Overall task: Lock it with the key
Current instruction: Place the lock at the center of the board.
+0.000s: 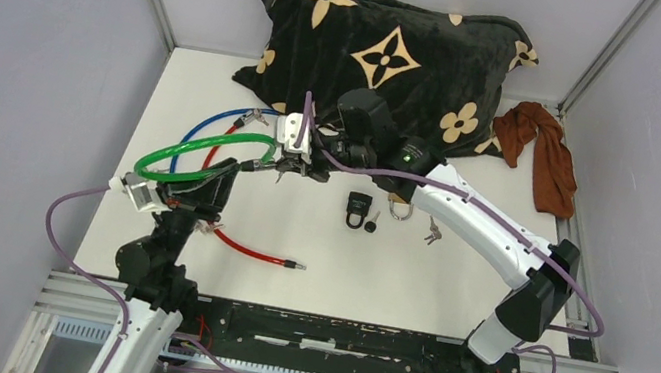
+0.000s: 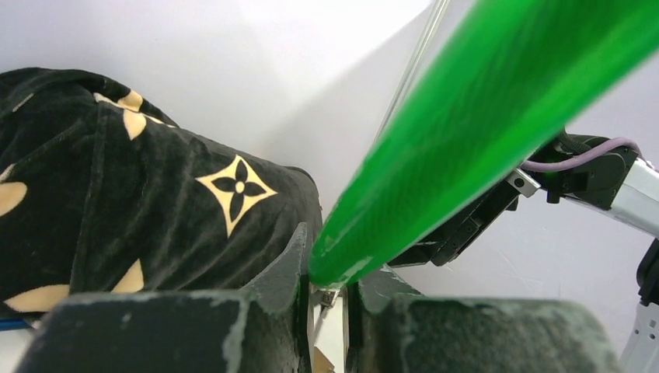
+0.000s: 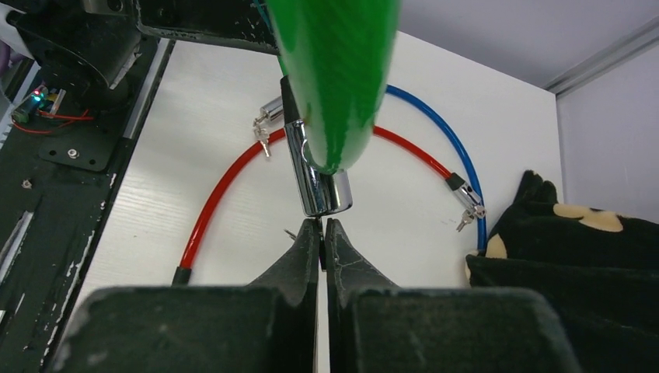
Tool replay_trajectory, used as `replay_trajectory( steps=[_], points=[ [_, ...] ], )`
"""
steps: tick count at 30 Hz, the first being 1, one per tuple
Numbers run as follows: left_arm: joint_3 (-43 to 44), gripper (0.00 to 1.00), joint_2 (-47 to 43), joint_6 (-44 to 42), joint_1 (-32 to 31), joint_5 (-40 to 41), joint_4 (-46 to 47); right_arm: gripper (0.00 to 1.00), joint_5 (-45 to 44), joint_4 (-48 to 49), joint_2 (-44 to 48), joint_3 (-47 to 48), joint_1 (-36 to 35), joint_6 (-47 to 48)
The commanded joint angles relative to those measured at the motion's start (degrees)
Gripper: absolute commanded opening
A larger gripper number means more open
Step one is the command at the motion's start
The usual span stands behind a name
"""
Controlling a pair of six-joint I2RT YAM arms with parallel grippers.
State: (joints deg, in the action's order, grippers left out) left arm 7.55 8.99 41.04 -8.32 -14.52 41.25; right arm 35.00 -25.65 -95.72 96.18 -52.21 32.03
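Observation:
A green cable lock (image 1: 249, 136) hangs in a loop above the table, and my left gripper (image 1: 243, 168) is shut on it. In the left wrist view the green cable (image 2: 482, 116) runs down between that gripper's (image 2: 330, 289) fingers. Its chrome lock cylinder (image 3: 322, 183) points at my right gripper (image 3: 322, 233), whose jaws are shut on the thin dark head of the key (image 3: 322, 247) at the cylinder's end. From above, my right gripper (image 1: 296, 163) meets the cable's end just right of the left one. The key's blade is hidden.
A red cable lock (image 1: 250, 250) and a blue cable lock (image 1: 206, 120) lie under the green loop. A black padlock (image 1: 359, 211), a brass padlock (image 1: 401, 208) and loose keys (image 1: 432, 231) lie mid-table. A black patterned pillow (image 1: 389, 54) and a brown cloth (image 1: 547, 154) sit at the back.

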Motion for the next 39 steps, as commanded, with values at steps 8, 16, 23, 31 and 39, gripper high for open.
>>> replay_trajectory(
  steps=[8, 16, 23, 31, 39],
  points=[
    [1.1, 0.02, -1.3, -2.3, 0.3, 0.8, 3.6, 0.00, -10.3, 3.7, 15.2, -21.0, 17.1, -0.1],
    [1.4, 0.02, 1.0, -1.7, 0.3, 0.5, 3.7, 0.00, -9.6, 10.9, 23.6, -33.0, 22.1, -4.7],
    [7.1, 0.02, 9.0, -12.1, 0.3, -7.4, -3.4, 0.00, -11.5, 18.5, 29.1, -40.5, 23.6, -9.4],
    [26.5, 0.02, 38.6, -67.3, 0.2, -17.9, -35.5, 0.00, -15.8, 27.0, 36.0, -51.3, 27.4, -14.6],
    [38.5, 0.02, 63.6, -97.2, -4.8, -9.3, -26.2, 0.00, -15.3, 27.8, 40.3, -55.9, 28.1, -15.2]
  ],
)
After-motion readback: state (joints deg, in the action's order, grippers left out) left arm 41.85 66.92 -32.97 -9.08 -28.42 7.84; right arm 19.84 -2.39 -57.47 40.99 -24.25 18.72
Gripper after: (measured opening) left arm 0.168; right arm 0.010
